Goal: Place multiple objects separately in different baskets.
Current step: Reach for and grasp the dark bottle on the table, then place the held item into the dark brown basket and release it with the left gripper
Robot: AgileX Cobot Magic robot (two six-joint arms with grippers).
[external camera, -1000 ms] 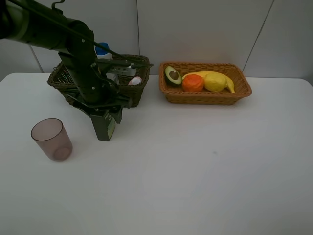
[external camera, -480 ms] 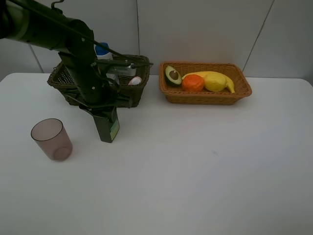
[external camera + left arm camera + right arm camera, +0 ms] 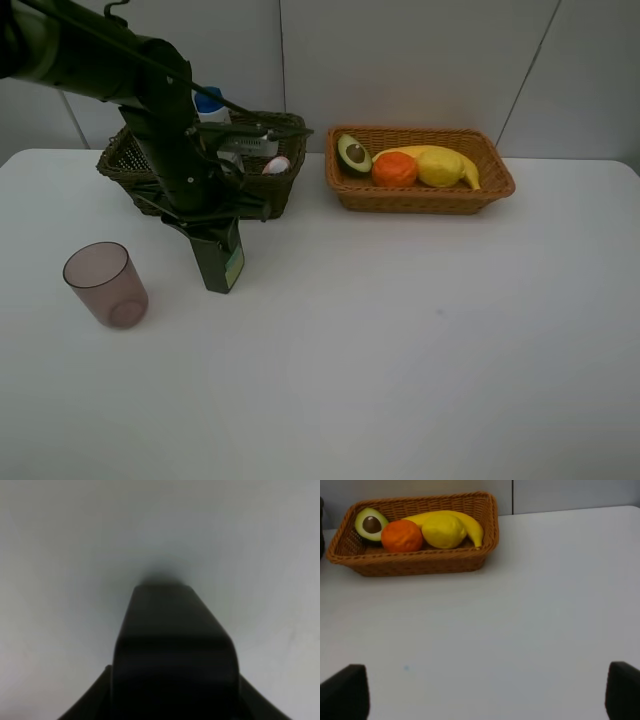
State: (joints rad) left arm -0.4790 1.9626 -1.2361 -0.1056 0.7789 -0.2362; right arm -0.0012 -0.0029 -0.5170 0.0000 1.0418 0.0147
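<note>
My left gripper (image 3: 212, 232) is shut on the dark green square bottle (image 3: 218, 262), which stands on the table just in front of the dark olive-brown basket (image 3: 125, 160). In the left wrist view the bottle (image 3: 175, 650) fills the lower middle as a dark blur. That basket holds the white blue-capped bottle (image 3: 210, 103) and the pink white-capped bottle (image 3: 276, 165). The mauve cup (image 3: 105, 285) stands on the table left of the gripper. The orange-tan basket (image 3: 420, 197) holds the avocado half (image 3: 370, 524), orange (image 3: 402, 536), lemon (image 3: 443, 530) and banana (image 3: 470, 525). My right gripper (image 3: 480, 695) is open over bare table.
The left arm (image 3: 160, 110) leans over the dark basket and hides part of it. A white table (image 3: 400, 350) stretches in front of both baskets. A grey panelled wall (image 3: 420, 60) stands right behind them.
The left jaws have closed in from either side onto the dark green bottle, which shifted slightly right. The right gripper has not moved.
</note>
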